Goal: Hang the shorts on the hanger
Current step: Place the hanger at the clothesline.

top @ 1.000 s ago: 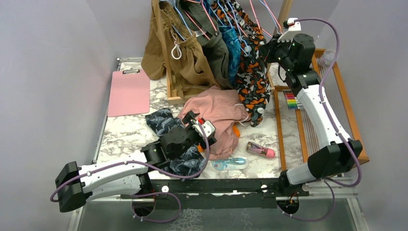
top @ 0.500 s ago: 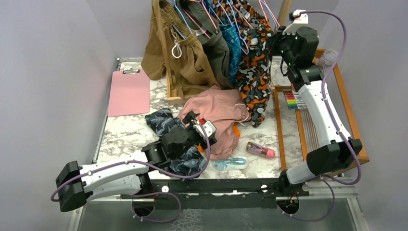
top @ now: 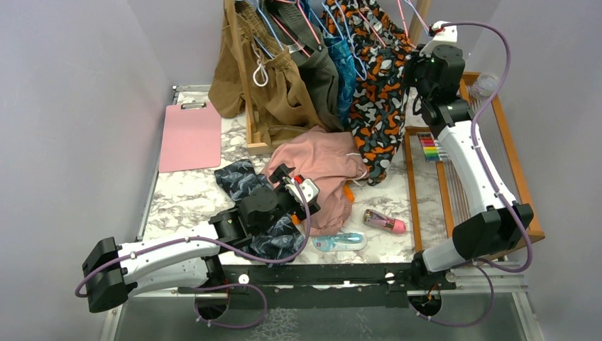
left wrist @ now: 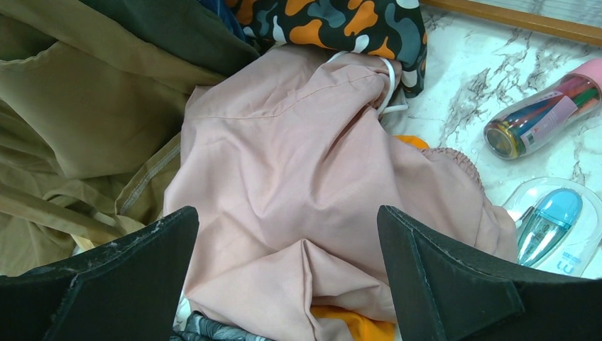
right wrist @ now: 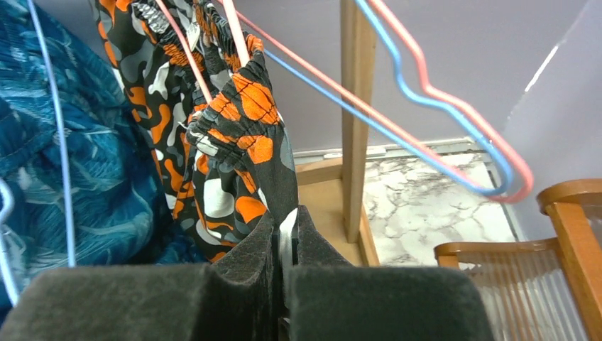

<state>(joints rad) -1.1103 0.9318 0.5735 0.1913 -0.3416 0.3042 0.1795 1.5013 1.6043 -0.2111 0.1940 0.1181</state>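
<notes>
Shorts (top: pixel 376 106) hang vertical, waistband up (on hanger (right wrist: pixel 186 53)) — right jaws pinched shut, seemingly on fabric; left jaws wide open.

Top view: shorts (top: pixel 376 106) top cut off at 12 o'clock edge; right claw (right wrist: pixel 285 227) tips can't be made out vs. the print. Wrist cam: hanger (right wrist: pixel 236 32) hook out of frame at 12; cloth betw. pads (right wrist: pixel 316 245) visible. Navy shorts (top: pixel 238 177) mostly under left arm (top: pixel 177 252).

A pink clipboard (top: pixel 190 136) lies at ten o'clock on the marble table (top: pixel 186 195). Dusty-pink shorts (top: pixel 323 167) sit at centre, a pink-capped bottle (top: pixel 384 222) at their four o'clock.
</notes>
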